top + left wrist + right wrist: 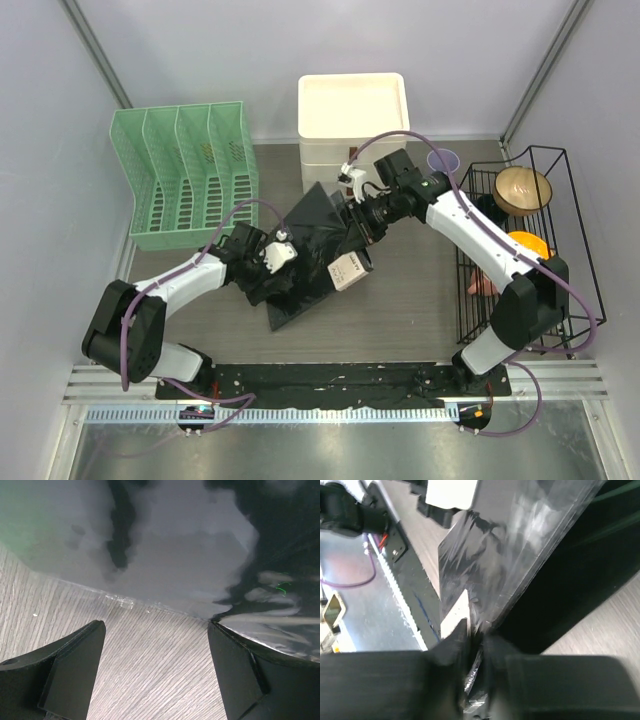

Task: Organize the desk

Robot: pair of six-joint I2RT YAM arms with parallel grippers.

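Top external view: the desk fills the floor of the workspace, its dark wood-grain top running from the arms' bases at the near rail back to the far wall. At its far left corner stands a green file rack. Right of that, the left gripper hangs low over bare wood with its fingers spread wide and nothing between them. Just ahead of it is the edge of a black notebook in glossy clear film. The notebook sits near the middle of the desk, turned diagonally, and it looks tilted up on its right side. Behind it, a stack of white bins stands against the back wall. At the notebook's right edge, the right gripper has its fingers drawn close together, pinching the film-wrapped edge, though that view is blurred. Farther right are a purple cup and a black wire rack, which holds a wooden bowl and an orange bowl.
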